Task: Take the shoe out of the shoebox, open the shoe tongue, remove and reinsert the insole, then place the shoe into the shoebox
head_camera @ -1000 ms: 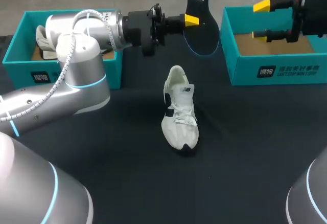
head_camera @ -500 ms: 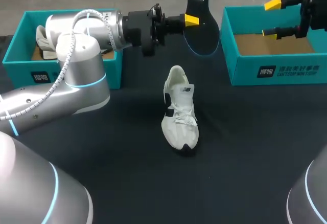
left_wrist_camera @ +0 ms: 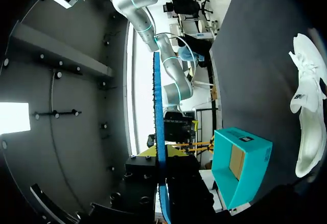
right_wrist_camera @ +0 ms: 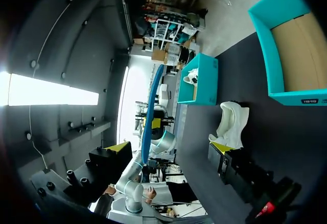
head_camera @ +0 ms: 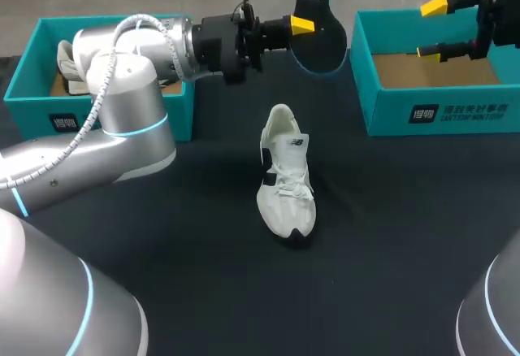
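A white shoe (head_camera: 284, 181) lies on the black table, heel toward the back. Above and behind it, my left gripper (head_camera: 302, 24) is shut on the dark insole (head_camera: 318, 31) and holds it up in the air. The left wrist view shows the insole (left_wrist_camera: 159, 132) edge-on as a blue strip between the fingers, with the shoe (left_wrist_camera: 309, 116) off to one side. My right gripper (head_camera: 431, 28) hangs open and holds nothing over the right teal shoebox (head_camera: 422, 112). In the right wrist view the shoe (right_wrist_camera: 232, 124) lies ahead of the open gripper (right_wrist_camera: 171, 147).
A second teal shoebox (head_camera: 49, 116) stands at the back left with another white shoe (head_camera: 69, 63) in it. My left arm's big silver links (head_camera: 122, 128) stretch across the left side of the table.
My left gripper has raised the insole slightly and turned it. The right gripper shifted right over its box, then stayed still. The shoe has not moved.
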Robot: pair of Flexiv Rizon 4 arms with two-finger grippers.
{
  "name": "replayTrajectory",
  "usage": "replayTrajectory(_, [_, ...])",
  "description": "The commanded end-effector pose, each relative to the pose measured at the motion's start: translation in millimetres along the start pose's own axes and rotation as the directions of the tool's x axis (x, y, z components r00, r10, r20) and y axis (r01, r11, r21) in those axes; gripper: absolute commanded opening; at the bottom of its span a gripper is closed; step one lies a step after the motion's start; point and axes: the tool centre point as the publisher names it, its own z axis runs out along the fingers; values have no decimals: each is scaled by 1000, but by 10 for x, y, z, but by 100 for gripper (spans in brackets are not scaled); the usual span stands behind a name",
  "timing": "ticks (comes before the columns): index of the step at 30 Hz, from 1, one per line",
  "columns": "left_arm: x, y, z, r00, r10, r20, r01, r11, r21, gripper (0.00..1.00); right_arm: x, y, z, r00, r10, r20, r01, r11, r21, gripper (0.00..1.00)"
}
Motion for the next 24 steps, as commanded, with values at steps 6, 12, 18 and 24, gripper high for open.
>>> replayTrajectory(6, [-156, -125, -140, 821, -570, 32, 570, 815, -105, 0, -2, 12, 2, 1000, 1, 1, -1, 1000, 2, 100])
replayTrajectory(12, [-228, -143, -247, 626, -777, -69, 771, 630, -96, 0, -2, 12, 2, 1000, 1, 1, -1, 1000, 2, 100])
replayTrajectory(18, [-198, -121, -268, 447, -883, -141, 890, 456, -31, 0, -2, 12, 2, 1000, 1, 1, -1, 1000, 2, 100])
replayTrajectory(24, [-184, -107, -262, 418, -899, -130, 906, 424, -19, 0, -2, 12, 2, 1000, 1, 1, -1, 1000, 2, 100])
